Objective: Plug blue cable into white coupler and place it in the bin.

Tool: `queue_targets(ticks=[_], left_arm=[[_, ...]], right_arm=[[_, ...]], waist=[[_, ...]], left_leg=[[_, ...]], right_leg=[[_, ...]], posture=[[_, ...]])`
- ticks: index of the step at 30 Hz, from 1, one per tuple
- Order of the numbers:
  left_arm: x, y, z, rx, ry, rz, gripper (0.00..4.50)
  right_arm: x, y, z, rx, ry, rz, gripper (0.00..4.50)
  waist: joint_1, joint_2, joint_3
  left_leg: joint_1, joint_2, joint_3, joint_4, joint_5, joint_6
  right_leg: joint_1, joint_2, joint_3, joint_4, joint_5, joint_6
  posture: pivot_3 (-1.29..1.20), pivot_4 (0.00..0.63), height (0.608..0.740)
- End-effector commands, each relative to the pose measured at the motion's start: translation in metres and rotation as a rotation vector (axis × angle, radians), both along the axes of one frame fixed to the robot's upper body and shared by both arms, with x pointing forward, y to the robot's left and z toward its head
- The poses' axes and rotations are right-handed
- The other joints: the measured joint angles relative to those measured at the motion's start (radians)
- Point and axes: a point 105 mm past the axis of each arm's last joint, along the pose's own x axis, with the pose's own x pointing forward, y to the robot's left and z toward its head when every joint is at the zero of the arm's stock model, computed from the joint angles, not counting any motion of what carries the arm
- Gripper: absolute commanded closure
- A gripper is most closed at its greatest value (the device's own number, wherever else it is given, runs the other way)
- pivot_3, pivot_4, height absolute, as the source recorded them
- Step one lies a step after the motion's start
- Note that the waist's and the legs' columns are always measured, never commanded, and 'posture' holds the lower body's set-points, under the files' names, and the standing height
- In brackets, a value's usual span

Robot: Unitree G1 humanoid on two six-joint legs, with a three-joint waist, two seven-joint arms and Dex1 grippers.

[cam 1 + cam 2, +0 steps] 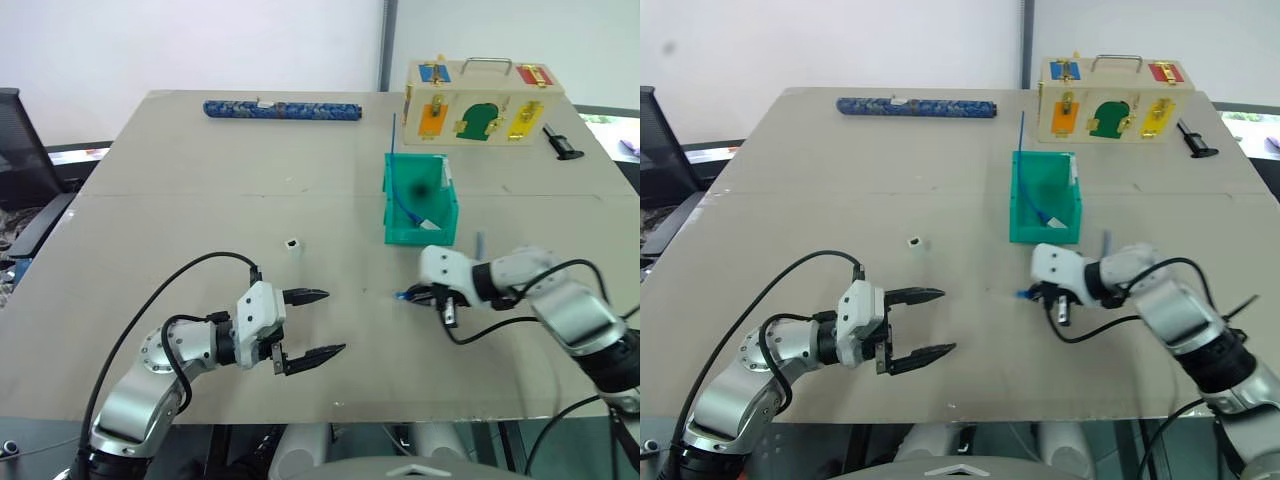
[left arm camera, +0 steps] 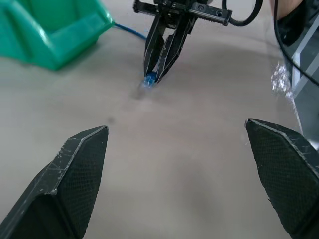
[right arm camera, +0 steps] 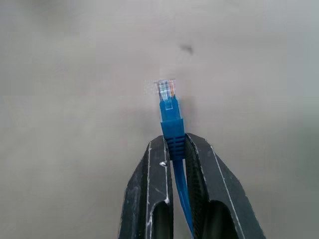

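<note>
**Right gripper pinches the blue cable's plug end above the tabletop**

The right gripper (image 1: 432,296) is pressed together on the ribbed blue boot of the blue cable (image 3: 171,124), just behind its small clear plug, which sticks out past the fingertips. The rest of the cable trails back to the teal bin (image 1: 400,232), where part of it lies inside. The left gripper (image 1: 312,325) is spread wide and holds nothing.

The white coupler (image 1: 292,244) sits alone on the tabletop (image 1: 200,180), apart from both grippers.

The cable looks light and floppy, so a hold close behind the plug probably gives the best aim. The coupler is tiny, light and likely to slide or tip; it would need pinching by its sides, socket left free.

At the far edge lie a dark blue patterned roll (image 1: 281,110) and a wooden latch box (image 1: 482,101), well clear. Nothing blocks the way to the coupler.
</note>
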Motion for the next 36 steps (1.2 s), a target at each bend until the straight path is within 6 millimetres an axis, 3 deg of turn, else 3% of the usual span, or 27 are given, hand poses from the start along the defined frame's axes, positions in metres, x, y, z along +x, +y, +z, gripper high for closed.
queue_targets(ticks=[1, 3, 4, 6, 8, 10, 12, 15, 24, 34, 35, 36], left_arm=[[0.011, 0.007, 0.005, 0.039, -0.047, 0.016, 0.0], [0.014, 0.007, 0.003, 0.049, -0.047, 0.009, 0.0], [0.015, 0.007, 0.002, 0.054, -0.047, 0.0, 0.0], [0.021, 0.006, 0.001, 0.059, -0.047, 0.005, 0.0], [0.024, 0.003, 0.0, 0.065, -0.053, -0.011, 0.0], [0.031, 0.0, -0.003, 0.087, -0.051, -0.016, 0.0], [0.038, -0.005, -0.006, 0.105, -0.044, -0.026, 0.0], [0.049, -0.017, -0.007, 0.121, -0.053, -0.069, 0.0], [0.073, -0.041, -0.014, 0.173, -0.067, -0.126, 0.0], [0.093, -0.063, -0.027, 0.223, -0.074, -0.158, 0.0], [0.094, -0.065, -0.029, 0.229, -0.073, -0.166, 0.51], [0.094, -0.066, -0.031, 0.237, -0.068, -0.181, 0.68]], right_arm=[[0.013, 0.015, -0.004, -0.056, -0.054, 0.028, 4.43], [0.02, 0.021, -0.004, -0.047, -0.08, 0.041, 4.43], [0.024, 0.021, -0.002, -0.038, -0.097, 0.034, 3.73], [0.027, 0.017, 0.004, -0.02, -0.114, 0.036, 2.77], [0.028, 0.015, 0.014, 0.033, -0.14, 0.026, 2.06], [0.017, 0.011, 0.029, 0.153, -0.143, 0.039, 1.0], [0.004, 0.002, 0.04, 0.257, -0.138, 0.032, 0.3], [-0.021, -0.022, 0.051, 0.391, -0.153, -0.033, 0.3], [-0.074, -0.077, 0.041, 0.406, -0.337, -0.321, 0.3], [-0.101, -0.082, 0.029, 0.394, -0.338, -0.482, 0.3], [-0.102, -0.082, 0.029, 0.393, -0.34, -0.497, 0.22], [-0.103, -0.082, 0.028, 0.393, -0.339, -0.509, 0.22]], waist=[[-0.002, -0.001, -0.001], [-0.005, -0.002, -0.001], [-0.006, -0.002, -0.001], [-0.008, -0.001, -0.001], [-0.006, -0.001, -0.001], [-0.001, -0.001, -0.001], [0.003, -0.001, 0.0], [0.013, 0.0, 0.0], [0.013, 0.0, -0.001], [0.004, -0.001, -0.001], [0.004, -0.001, -0.001], [0.004, -0.001, -0.001]], left_leg=[[0.0, -0.001, 0.0, 0.0, 0.0, 0.0], [0.0, 0.0, 0.0, 0.0, 0.0, 0.0], [0.001, 0.0, -0.001, 0.0, 0.0, 0.0], [0.001, 0.0, -0.001, -0.001, 0.0, 0.0], [0.001, 0.0, -0.002, -0.001, 0.0, 0.0], [0.0, 0.0, -0.002, -0.001, 0.0, 0.0], [-0.001, -0.001, -0.003, 0.0, 0.0, 0.0], [-0.004, -0.002, -0.006, 0.0, 0.0, 0.0], [-0.002, -0.003, -0.002, 0.001, 0.0, 0.0], [0.001, -0.002, 0.0, 0.002, 0.0, 0.0], [0.001, -0.002, 0.0, 0.002, 0.0, 0.0], [0.001, -0.002, 0.0, 0.002, 0.0, 0.0]], right_leg=[[0.0, 0.0, 0.0, 0.0, 0.0, 0.0], [0.0, 0.0, 0.0, 0.0, 0.0, 0.0], [0.0, 0.0, 0.0, 0.0, 0.0, 0.0], [0.0, 0.0, 0.001, 0.0, 0.001, 0.001], [0.0, 0.0, 0.0, 0.0, 0.001, 0.001], [0.0, 0.0, 0.0, 0.0, 0.001, 0.001], [0.0, -0.001, -0.001, 0.0, 0.001, 0.001], [-0.002, -0.001, -0.002, 0.0, 0.001, 0.001], [-0.001, 0.0, -0.001, 0.001, 0.001, 0.001], [0.002, 0.0, 0.0, 0.001, -0.002, 0.005], [0.002, 0.0, 0.0, 0.001, -0.002, 0.005], [0.002, 0.0, 0.0, 0.001, -0.001, 0.005]], posture=[[0.0, 0.15, 0.738], [0.0, 0.15, 0.738], [0.0, 0.15, 0.738], [0.0, 0.15, 0.738], [0.0, 0.15, 0.738], [0.0, 0.15, 0.738], [0.0, 0.15, 0.738], [0.0, 0.15, 0.738], [0.0, 0.15, 0.738], [0.0, 0.15, 0.738], [0.0, 0.15, 0.738], [0.0, 0.15, 0.738]])
